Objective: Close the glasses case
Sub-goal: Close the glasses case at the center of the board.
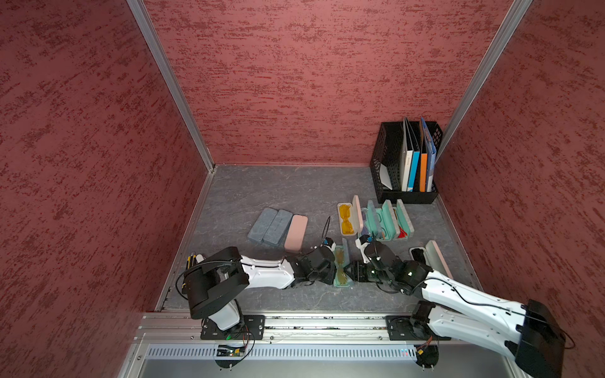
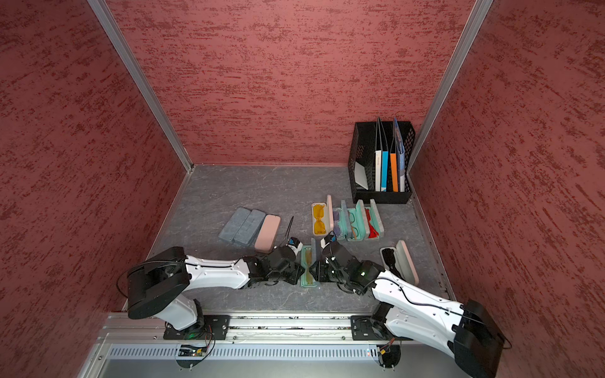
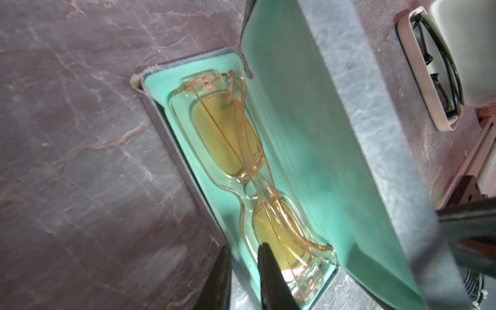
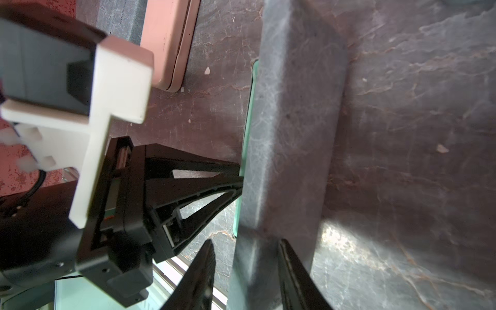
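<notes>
The glasses case (image 1: 342,266) (image 2: 307,266) is grey outside with a teal lining and lies open between both arms, in both top views. Clear glasses with yellow lenses (image 3: 230,139) lie in its base. The lid (image 3: 362,134) (image 4: 290,134) stands roughly upright. My left gripper (image 3: 244,248) (image 1: 334,271) is part open around the base's side wall, one finger inside and one outside. My right gripper (image 4: 245,241) (image 1: 350,270) straddles the lid. One of its fingers lies against the lid's grey outer face. A gap shows between its other finger and the lid.
Three closed cases (image 1: 278,229) lie side by side to the left behind the arms. Several open cases with glasses (image 1: 376,219) stand at the back right before a black file rack (image 1: 406,163). An open pink case with dark glasses (image 1: 429,258) lies beside the right arm.
</notes>
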You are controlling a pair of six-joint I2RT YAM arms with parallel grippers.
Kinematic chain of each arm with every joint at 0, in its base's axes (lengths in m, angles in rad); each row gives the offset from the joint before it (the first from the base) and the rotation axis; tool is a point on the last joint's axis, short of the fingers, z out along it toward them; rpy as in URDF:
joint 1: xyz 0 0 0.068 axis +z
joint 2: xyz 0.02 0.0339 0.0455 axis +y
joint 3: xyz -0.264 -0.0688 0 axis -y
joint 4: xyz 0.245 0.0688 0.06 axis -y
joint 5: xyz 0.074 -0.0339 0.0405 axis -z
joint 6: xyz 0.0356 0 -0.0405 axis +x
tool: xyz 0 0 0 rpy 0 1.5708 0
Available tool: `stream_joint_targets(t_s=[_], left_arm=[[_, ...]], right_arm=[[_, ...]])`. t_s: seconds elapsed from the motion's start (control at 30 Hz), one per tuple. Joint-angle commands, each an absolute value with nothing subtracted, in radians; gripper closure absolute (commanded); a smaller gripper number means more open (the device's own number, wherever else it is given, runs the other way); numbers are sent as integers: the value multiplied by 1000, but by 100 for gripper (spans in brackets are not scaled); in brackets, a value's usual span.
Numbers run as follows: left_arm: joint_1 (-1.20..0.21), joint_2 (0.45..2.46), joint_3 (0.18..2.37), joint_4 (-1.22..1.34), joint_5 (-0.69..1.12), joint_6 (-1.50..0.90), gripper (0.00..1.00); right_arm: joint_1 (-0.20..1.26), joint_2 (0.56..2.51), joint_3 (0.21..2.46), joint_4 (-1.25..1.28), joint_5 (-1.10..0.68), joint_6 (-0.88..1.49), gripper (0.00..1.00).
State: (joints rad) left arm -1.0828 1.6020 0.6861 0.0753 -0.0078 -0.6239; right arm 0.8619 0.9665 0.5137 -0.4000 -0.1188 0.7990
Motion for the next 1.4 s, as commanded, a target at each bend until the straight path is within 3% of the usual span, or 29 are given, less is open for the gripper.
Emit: stream_joint_targets(t_s=[0.0,0.5,1.37], left_arm=[[-1089,1599,678,118,-16,-627,80],[-1089,1609,669,148,-11,-627,80],[-1097,1529,605,190,-42,-638,79]], right_arm=[[859,974,513,-355,-104,790,62],[859,1047,486,-265,-139,797,65],[863,1182,474,-173,-166,799,63]])
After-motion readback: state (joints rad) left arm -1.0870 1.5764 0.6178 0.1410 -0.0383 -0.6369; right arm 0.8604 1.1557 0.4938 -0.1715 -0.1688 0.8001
